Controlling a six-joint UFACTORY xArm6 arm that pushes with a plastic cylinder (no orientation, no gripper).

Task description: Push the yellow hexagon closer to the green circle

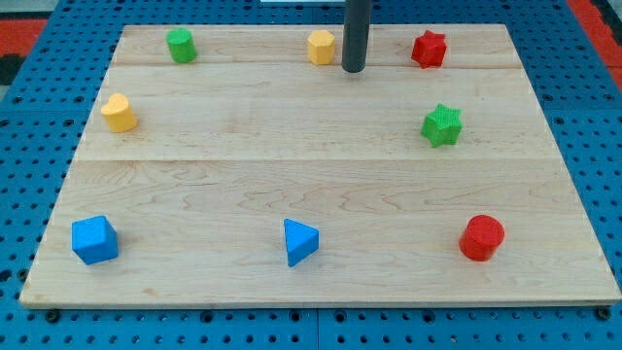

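Wooden table (321, 175), far edge: your tip (353, 70) sits just right of the yellow hexagon (322, 47); green circle (181, 45) far-left. No jaws fitted. An off-centre push risks deflecting the hexagon off the edge.

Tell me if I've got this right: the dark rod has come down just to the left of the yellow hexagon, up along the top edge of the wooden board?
Not quite. In the camera view my tip is just to the right of the yellow hexagon, not its left. The rest holds: both are up by the top edge of the wooden board. The green circle lies further left along that edge.
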